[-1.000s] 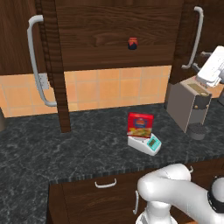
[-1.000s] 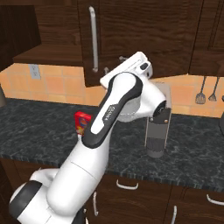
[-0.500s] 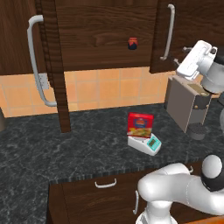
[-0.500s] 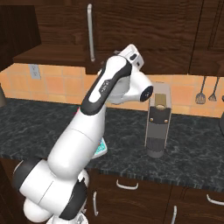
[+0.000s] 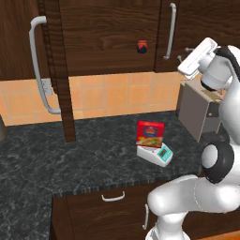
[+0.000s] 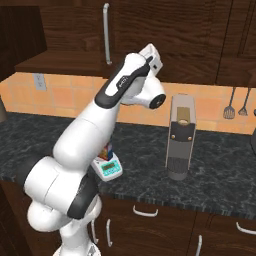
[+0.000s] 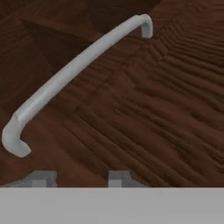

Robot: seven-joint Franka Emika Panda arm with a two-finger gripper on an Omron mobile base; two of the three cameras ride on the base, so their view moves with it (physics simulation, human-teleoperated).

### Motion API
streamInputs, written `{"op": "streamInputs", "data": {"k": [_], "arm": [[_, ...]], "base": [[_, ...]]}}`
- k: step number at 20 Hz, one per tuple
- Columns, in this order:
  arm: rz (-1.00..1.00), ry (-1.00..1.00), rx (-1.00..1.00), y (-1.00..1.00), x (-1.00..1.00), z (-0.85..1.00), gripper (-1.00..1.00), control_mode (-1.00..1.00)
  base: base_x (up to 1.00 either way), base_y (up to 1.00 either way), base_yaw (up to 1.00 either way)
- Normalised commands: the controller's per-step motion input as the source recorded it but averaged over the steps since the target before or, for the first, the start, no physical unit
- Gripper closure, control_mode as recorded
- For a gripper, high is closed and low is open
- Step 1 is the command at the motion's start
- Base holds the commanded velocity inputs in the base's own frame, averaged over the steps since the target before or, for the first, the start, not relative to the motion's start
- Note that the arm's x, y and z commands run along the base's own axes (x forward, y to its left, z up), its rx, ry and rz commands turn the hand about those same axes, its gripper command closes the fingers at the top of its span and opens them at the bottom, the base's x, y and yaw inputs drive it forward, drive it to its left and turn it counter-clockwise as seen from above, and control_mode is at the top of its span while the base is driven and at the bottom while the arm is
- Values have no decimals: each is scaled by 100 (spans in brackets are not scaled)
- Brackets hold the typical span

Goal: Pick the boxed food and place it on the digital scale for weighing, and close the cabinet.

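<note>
The boxed food (image 5: 150,133), red-fronted, stands upright on the digital scale (image 5: 155,154) on the dark counter; the arm partly hides the box (image 6: 107,149) and scale (image 6: 108,169) in the right base view. My gripper (image 5: 183,53) is open and empty, high up against the cabinet's right door (image 5: 201,18), just right of its bar handle (image 5: 171,30). In the hand view, the fingertips (image 7: 41,177) point at the door's wood just under the handle (image 7: 74,70). The right door looks almost flush. The left door (image 5: 58,70) stands wide open, edge-on, with its handle (image 5: 40,65).
A small dark red jar (image 5: 142,46) sits inside the open cabinet. A grey coffee machine (image 6: 181,137) stands on the counter right of the scale. Utensils (image 6: 235,105) hang on the tiled wall. Drawers with small handles (image 5: 113,197) run below the counter.
The right cabinet door has swung leftward toward shut, with my hand following against it. The box and scale have not moved.
</note>
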Motion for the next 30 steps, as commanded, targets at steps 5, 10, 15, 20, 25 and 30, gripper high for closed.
{"op": "streamInputs", "data": {"k": [5,10,15,20,25,30], "arm": [[0,-11,6,36,-84,0,-100,-100],[-5,-17,8,77,-100,20,-100,-100],[-3,-21,0,72,-100,40,-100,-100],[-2,-17,0,31,-100,10,-100,-100],[0,0,0,53,-100,1,-100,-100],[-2,1,-3,98,-29,-6,-100,-100]], "base": [[0,0,0],[0,0,0],[0,0,0],[0,0,0],[0,0,0],[0,0,0]]}}
